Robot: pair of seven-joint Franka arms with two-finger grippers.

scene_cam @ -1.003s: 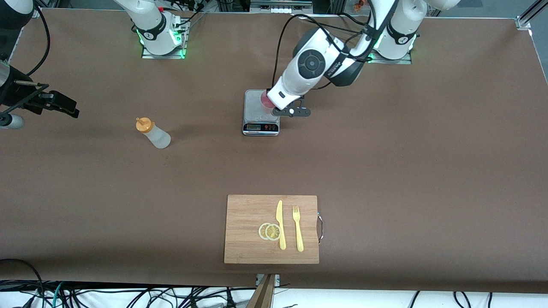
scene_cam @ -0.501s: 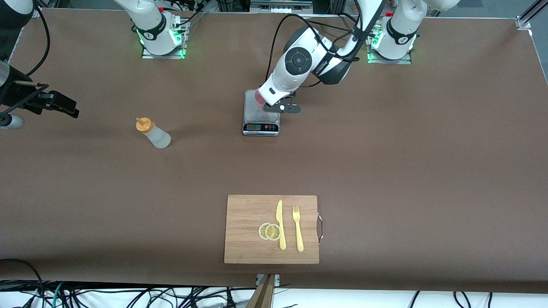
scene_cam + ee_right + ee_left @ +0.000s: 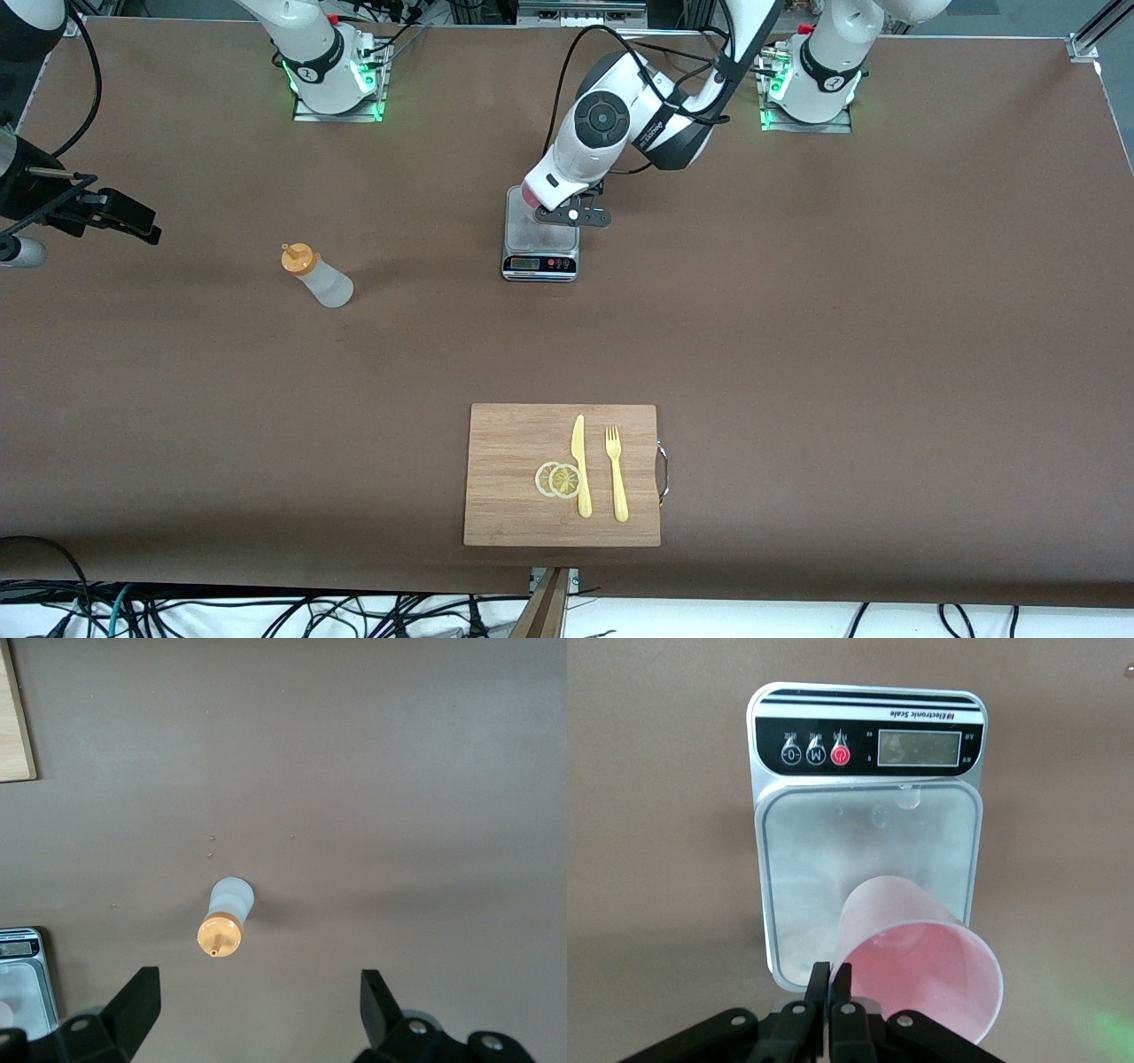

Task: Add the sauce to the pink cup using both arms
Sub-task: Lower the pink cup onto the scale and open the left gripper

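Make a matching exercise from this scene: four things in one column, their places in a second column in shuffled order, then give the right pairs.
Things:
1. pink cup
2. sauce bottle
3. lemon slices
4. right gripper

Places:
A. on the wooden cutting board, beside the yellow knife
B. standing on bare table toward the right arm's end
C. on the scale, its rim pinched by the left gripper
D. up in the air, fingers spread, holding nothing

Pairs: 1-C, 2-B, 3-A, 4-D

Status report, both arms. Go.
Left gripper shut on pink cup, over the scale. Right gripper open above the sauce. Nothing in the way.
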